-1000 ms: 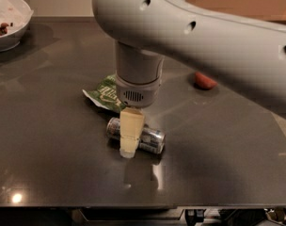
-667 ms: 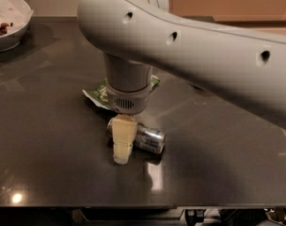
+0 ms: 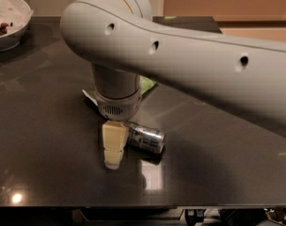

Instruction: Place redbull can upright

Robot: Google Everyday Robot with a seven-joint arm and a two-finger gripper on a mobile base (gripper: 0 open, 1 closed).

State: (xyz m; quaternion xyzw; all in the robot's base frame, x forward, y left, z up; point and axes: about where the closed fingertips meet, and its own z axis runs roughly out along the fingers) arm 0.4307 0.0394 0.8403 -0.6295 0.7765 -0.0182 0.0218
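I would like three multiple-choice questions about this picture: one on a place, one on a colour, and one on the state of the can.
1. Where is the gripper?
A. over the bowl
B. low at the table, by one end of the redbull can
C. beyond the table's edge

2. What colour is the chip bag behind the arm?
A. green
B. red
C. blue

3. How is the redbull can?
A. upright
B. lying on its side
C. inside the bowl

Answers:
1 B, it is down beside the can's end, far from the bowl.
2 A, a green piece shows past the arm.
3 B, its long side rests on the table.
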